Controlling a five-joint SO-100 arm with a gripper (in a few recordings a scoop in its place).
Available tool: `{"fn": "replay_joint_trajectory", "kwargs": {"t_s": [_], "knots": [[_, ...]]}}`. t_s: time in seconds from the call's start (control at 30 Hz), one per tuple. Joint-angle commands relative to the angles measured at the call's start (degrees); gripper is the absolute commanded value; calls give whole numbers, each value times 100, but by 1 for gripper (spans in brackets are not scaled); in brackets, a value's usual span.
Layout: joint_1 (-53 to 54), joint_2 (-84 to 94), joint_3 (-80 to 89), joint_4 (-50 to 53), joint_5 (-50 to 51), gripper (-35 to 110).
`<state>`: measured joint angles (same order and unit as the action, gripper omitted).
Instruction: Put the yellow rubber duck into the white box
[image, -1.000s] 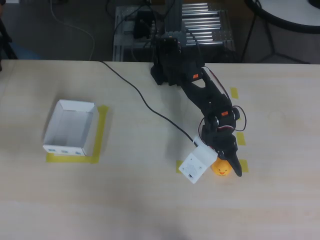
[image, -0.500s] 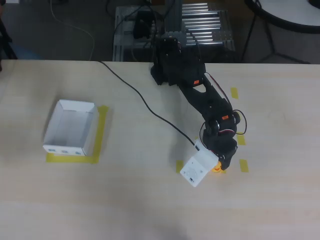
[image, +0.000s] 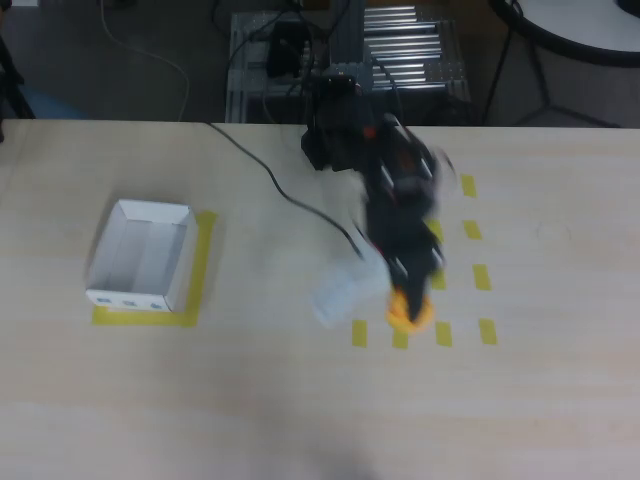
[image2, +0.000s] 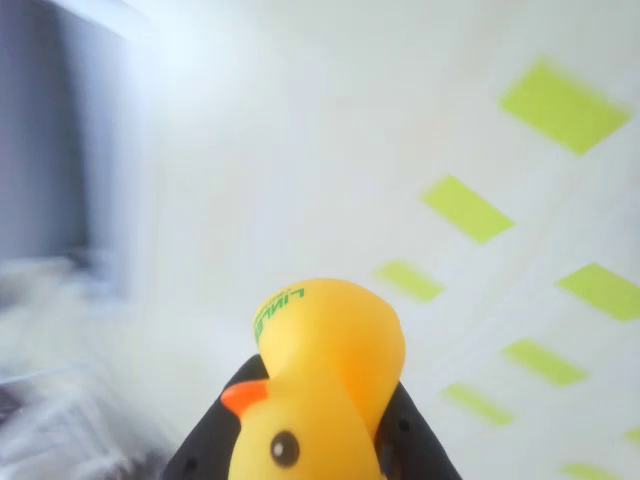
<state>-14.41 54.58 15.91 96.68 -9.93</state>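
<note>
- Box first: the white box (image: 142, 256) sits on the left side of the desk (image: 250, 400) in the overhead view. It rests on a frame of yellow tape (image: 200, 270). It is open on top, and nothing lies inside it.
- A black cable (image: 270, 180) runs across the desk between the box and the arm.
- A pale blur (image: 340, 290) hangs just left of the arm. It is the white camera housing on the gripper.
- The arm (image: 390, 190) looks smeared, so I think it is moving fast right now.
- The gripper (image: 410, 300) is clenched on the yellow rubber duck (image: 411, 308). In the wrist view the black fingers (image2: 205, 450) hug the duck (image2: 320, 390) on both sides.
- A second ago the duck sat on the desk among the small yellow tape marks (image: 465, 330), with the gripper coming down around it. Half a second ago the gripper was closing on it.
- Now the duck is up in the gripper, and it has shifted a little to the left. In the wrist view the desk and tape marks lie far behind it, so I think it is off the desk.
- That means the pick-up part looks done.
- The duck is well apart from the box, so it needs a long trip left across the desk and then a drop inside.
</note>
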Motion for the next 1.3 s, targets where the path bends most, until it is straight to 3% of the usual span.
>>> {"fn": "replay_joint_trajectory", "kwargs": {"t_s": [0.0, 0.13, 0.33, 0.43, 0.57, 0.83, 1.03, 1.27], "knots": [[1556, 3516, 905, -193, 88, 0], [3419, 5520, 3103, -1248, 132, 0], [5941, 7594, 7436, -4236, 132, 0], [6548, 7242, 8604, -5467, 88, 0], [6979, 5634, 8561, -6390, 9, 0], [7277, 2461, 5801, -5546, -519, 0], [7242, 1837, 5634, -5651, -976, 0], [6952, 1749, 5678, -5045, -2004, 0]]}}
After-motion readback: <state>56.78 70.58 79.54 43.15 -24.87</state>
